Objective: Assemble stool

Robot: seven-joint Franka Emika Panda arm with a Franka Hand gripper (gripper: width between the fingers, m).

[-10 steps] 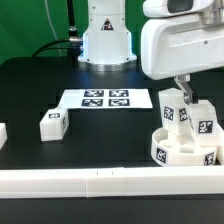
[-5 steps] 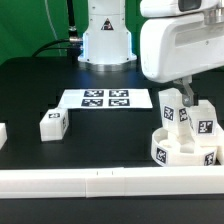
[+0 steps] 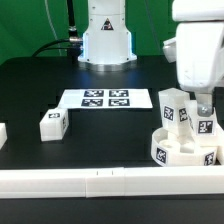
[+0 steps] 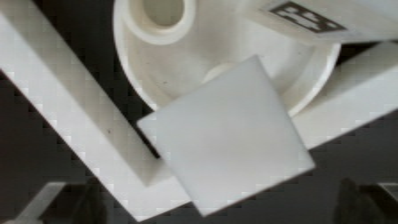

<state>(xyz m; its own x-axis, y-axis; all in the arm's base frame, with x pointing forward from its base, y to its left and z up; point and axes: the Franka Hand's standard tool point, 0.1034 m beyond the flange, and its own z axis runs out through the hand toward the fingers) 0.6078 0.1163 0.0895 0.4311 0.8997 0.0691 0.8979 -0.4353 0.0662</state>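
One small white piece [image 3: 3, 133] is cut off by the exterior view's left edge, too little of it showing to name; near it, on the black table [image 3: 30, 90], lies a loose leg [image 3: 53, 124] on its side, a tag on its upper face, right by the marker board's near left corner; the marker board [image 3: 105, 98] lies flat mid-table, and behind it stands the arm's white base [image 3: 105, 40]; along the near edge runs the long white border rail [image 3: 100, 182]. Toward the exterior view's right sits the seat [image 3: 178, 150], just beside the rail, with two tagged legs standing upright in it — the left upright leg [image 3: 173, 107] and, lower and nearer the camera, the right upright leg [image 3: 203, 126]. Above them hangs the arm's bulky white head, and the gripper [image 3: 205, 104] reaches down to the top of the right upright leg; from this side I cannot tell whether it touches. In the wrist view the gripper [image 4: 205, 200] stands open: its dark, blurred fingers [image 4: 43, 200] sit wide apart on either side of a flat white leg face [image 4: 228, 140] — clamped on nothing; beyond it show the seat's round disc [image 4: 196, 60], a hollow socket [image 4: 160, 15], a tag corner [image 4: 306, 15] and the rail [image 4: 71, 110].
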